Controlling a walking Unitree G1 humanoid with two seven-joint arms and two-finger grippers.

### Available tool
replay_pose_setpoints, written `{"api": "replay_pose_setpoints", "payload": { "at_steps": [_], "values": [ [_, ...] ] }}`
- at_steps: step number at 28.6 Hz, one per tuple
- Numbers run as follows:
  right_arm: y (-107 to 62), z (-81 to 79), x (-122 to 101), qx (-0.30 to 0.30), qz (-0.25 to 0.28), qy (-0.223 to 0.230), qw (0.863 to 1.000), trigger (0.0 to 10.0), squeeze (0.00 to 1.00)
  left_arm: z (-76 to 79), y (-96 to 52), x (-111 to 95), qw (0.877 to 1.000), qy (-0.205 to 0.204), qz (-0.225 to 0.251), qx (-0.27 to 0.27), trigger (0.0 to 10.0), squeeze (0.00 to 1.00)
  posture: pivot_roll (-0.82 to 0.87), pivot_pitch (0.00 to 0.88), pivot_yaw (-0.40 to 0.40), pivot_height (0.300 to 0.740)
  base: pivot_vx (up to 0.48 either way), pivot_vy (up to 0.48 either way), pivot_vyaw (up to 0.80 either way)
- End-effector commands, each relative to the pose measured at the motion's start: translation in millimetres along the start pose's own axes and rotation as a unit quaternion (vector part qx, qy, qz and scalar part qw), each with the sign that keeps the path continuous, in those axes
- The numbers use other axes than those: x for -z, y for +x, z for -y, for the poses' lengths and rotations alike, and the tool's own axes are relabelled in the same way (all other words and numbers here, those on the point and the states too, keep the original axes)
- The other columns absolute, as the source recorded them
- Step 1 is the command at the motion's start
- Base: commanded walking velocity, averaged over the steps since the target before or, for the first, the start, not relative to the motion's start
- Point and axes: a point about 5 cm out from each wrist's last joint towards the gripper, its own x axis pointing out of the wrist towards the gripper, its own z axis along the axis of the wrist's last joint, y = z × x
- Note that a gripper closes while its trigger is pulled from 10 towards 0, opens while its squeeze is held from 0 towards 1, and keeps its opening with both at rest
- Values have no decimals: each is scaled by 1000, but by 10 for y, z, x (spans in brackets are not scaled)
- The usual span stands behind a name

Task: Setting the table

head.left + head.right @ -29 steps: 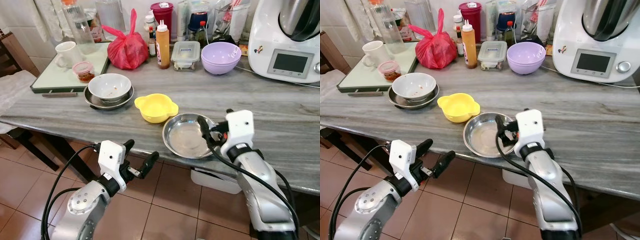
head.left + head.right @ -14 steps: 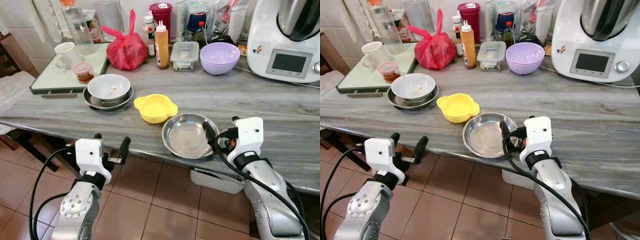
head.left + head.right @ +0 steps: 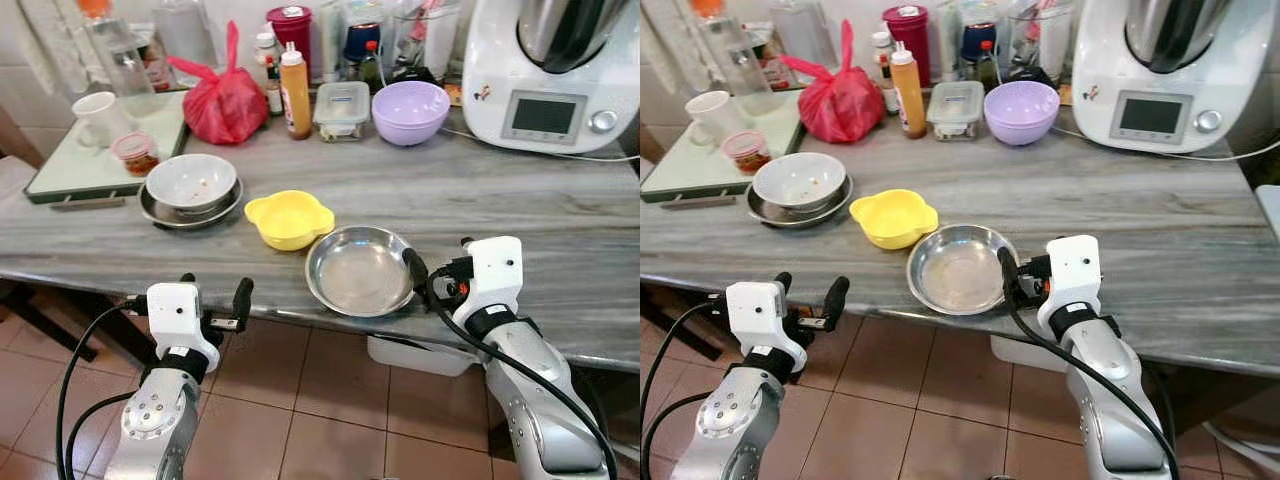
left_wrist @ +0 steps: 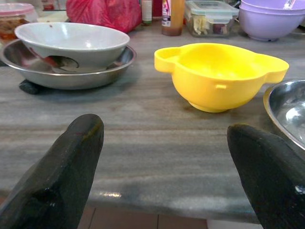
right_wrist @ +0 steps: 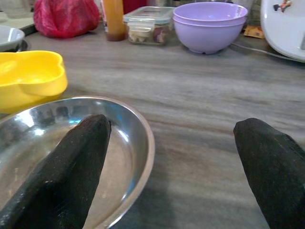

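A shallow steel plate lies at the table's front edge, with a yellow two-handled bowl just behind it to the left. My right gripper stands open at the plate's right rim. One finger is over the plate and the other finger is over bare table, holding nothing. My left gripper is open and empty, level with the table's front edge, facing the yellow bowl. A white bowl sits in a second steel plate further left.
Along the back stand a purple bowl, a lidded container, an orange bottle, a red bag and a white kitchen machine. A tray with a mug sits at the far left.
My left gripper has swung up to face the table edge. My right gripper has drawn back from over the plate to its right rim. The camera has shifted.
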Motion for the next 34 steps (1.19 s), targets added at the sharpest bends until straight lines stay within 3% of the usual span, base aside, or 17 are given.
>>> {"api": "replay_pose_setpoints", "payload": {
  "at_steps": [1,9,22,34],
  "values": [
    [22,-27,-36,-4,4,2,1000,10000,0,-58,7,13,1000,10,-8,-14,10000,0,-115,61,84,740,0,0,-763],
    [40,-37,-58,-6,9,7,1000,10000,0,-61,23,7,999,24,-8,-19,10000,0,-112,61,83,740,0,0,-685],
    [78,-66,-72,-12,13,4,1000,10000,0,-55,35,18,999,28,-14,-22,10000,0,-104,53,76,740,0,0,0],
    [83,-90,-70,-18,13,5,1000,10000,0,-50,37,18,999,31,-17,-23,10000,0,-105,55,76,740,-284,0,0]
  ]
}}
